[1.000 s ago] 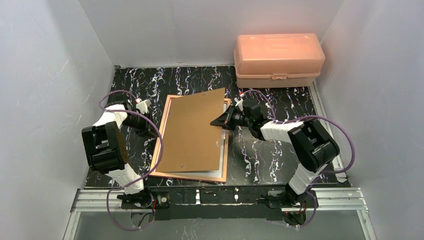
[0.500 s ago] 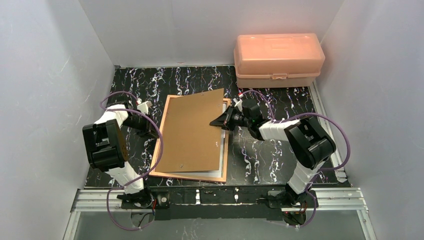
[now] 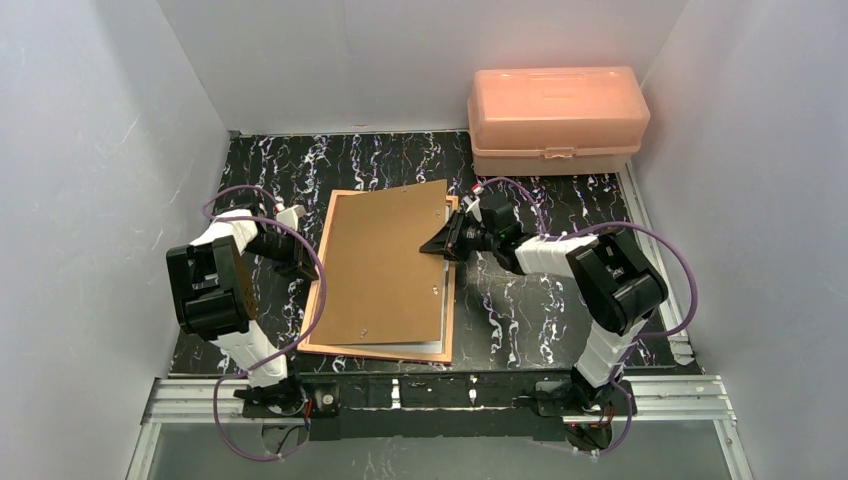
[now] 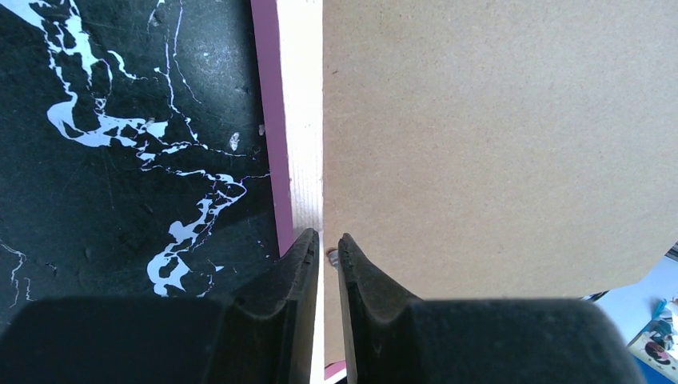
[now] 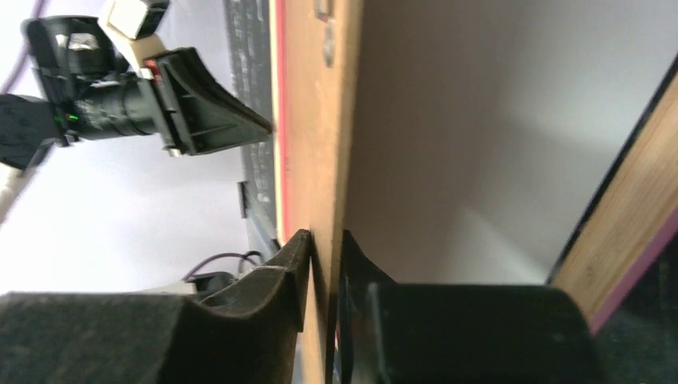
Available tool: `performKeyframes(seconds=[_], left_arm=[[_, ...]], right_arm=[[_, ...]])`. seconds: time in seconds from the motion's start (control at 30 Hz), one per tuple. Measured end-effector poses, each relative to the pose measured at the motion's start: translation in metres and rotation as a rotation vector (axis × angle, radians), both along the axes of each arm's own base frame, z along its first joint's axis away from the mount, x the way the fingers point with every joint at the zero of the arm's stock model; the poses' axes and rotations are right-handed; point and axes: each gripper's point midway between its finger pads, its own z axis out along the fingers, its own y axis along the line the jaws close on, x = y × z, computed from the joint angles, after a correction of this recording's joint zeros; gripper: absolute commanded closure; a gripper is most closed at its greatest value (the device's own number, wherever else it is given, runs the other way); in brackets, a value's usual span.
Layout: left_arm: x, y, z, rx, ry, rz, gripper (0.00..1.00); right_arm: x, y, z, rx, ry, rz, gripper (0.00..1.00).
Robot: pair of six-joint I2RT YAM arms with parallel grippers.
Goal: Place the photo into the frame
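Black marbled tabletop (image 3: 540, 310) and white walls (image 3: 400, 60) close the scene in. At the right gripper (image 5: 324, 234) the jaws stand close on either side of the thin right edge of the brown backing board (image 5: 316, 120). Whether they pinch it or merely bracket it cannot be told. The left gripper (image 4: 328, 238) has its jaws nearly together, with a slit between them and nothing seen in it. Its tips sit over the seam where the board meets the left rail of the frame (image 4: 304, 120).

The frame lies face down at mid-table, tan back up, pink showing only along its outer edge. Inside it, under the board, lies the photo (image 5: 480, 160), white back up (so the sky side should face the pane). Its long axis, like the frame's, runs from the arms toward the back wall, the far end leaning a little right. The board sits slightly askew on top.

The print is probably light, limp and easily creased. It is best nudged by an edge or pressed flat, not pinched mid-sheet. The frame is stiff, its pane likely fragile.
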Motion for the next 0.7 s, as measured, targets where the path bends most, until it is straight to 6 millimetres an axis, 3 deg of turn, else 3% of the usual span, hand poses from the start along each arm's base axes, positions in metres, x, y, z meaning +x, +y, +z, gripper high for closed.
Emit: performKeyframes(seconds=[0.27,0.53,0.7], left_arm=[[0.0,0.0,0.0,-0.001,-0.001,-0.003,0.87],[0.0,0.0,0.0,0.0,-0.003,-0.005,0.88],[0.0,0.0,0.0,0.001,-0.005,-0.011,0.88]], right_arm=[[0.001,-0.013,-0.02,-0.222,-0.02,0.064,0.48],[-0.003,-0.028,-0.034,-0.413,-0.02,0.096,0.37],[-0.005,-0.026,-0.033,-0.484,-0.035,0.123,0.3]])
